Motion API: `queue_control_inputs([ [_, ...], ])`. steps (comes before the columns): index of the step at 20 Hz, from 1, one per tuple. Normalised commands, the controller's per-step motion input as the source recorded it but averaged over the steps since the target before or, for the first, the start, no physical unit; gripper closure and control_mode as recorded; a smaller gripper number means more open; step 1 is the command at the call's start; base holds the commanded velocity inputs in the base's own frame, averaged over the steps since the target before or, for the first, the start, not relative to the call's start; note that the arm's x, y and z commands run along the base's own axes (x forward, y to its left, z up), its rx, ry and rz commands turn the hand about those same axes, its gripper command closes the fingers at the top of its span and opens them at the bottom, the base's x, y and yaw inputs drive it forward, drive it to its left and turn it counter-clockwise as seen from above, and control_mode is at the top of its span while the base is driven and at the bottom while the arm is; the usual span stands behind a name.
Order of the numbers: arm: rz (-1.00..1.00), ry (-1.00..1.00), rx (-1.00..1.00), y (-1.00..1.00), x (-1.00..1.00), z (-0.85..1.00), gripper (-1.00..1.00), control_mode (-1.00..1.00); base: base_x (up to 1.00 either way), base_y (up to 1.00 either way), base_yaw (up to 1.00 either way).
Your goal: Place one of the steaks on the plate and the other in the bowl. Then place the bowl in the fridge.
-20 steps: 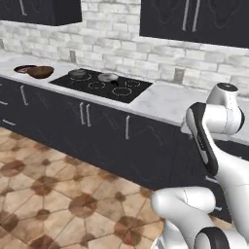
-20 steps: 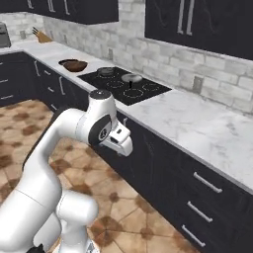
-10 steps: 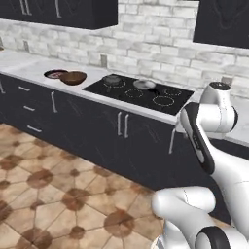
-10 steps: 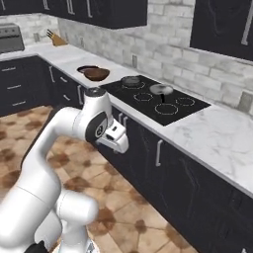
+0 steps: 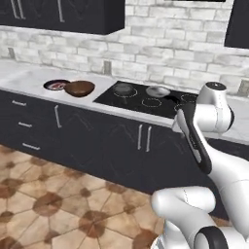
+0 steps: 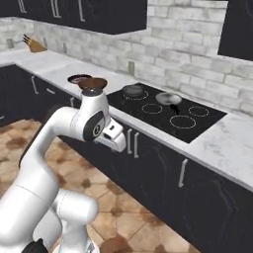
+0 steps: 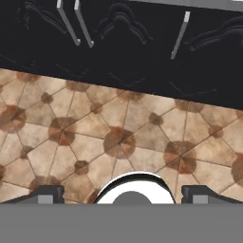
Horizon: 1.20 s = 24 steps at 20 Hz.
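White marble counter (image 5: 29, 80) runs along the brick wall, and on it I find the bowl (image 5: 80, 88) and the plate (image 5: 56, 85) side by side, touching or nearly so, to the left of the black cooktop (image 5: 146, 97). From the left base view I see something reddish lying on the plate; it may be a steak, but it is too small for me to confirm. I cannot make out the contents of the bowl. From the right base view the bowl (image 6: 93, 83) sits just behind the arm's upper joint, with the plate (image 6: 77, 78) beyond it to the left.

Two pans rest on the cooktop: a dark one (image 5: 123, 88) on the left burner and a silver-grey one (image 5: 158, 91) to its right. A knife block (image 6: 34, 44) stands at the far end of the counter.

The arm is folded up and held close to the base, well apart from the counter. Its elbow rises high, and the forearm slopes down toward the floor. The gripper (image 7: 122, 194) points at the tiled floor (image 7: 95, 137) in front of the dark lower cabinets (image 7: 123, 52). In the hand view I see the two fingertips (image 7: 46, 193) set wide apart at the bottom corners, with nothing between them: the pincer stands apart and holds nothing.
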Motion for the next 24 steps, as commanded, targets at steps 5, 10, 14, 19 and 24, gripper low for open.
queue_control_inputs([
  [5, 0.00, 0.00, 0.00, 0.00, 0.00, 0.00, -1.00, 1.00, 1.00, 1.00, -0.43],
  [10, 0.00, 0.00, 0.00, 0.00, 0.00, 0.00, -1.00, 1.00, 0.94, 1.00, -0.40],
  [14, 0.00, 0.00, 0.00, 0.00, 0.00, 0.00, -1.00, 1.00, 0.81, 1.00, -0.34],
  [19, 0.00, 0.00, 0.00, 0.00, 0.00, 0.00, -1.00, 1.00, 0.92, 1.00, -0.35],
  [24, 0.00, 0.00, 0.00, 0.00, 0.00, 0.00, -1.00, 1.00, 0.39, 0.98, -0.17],
])
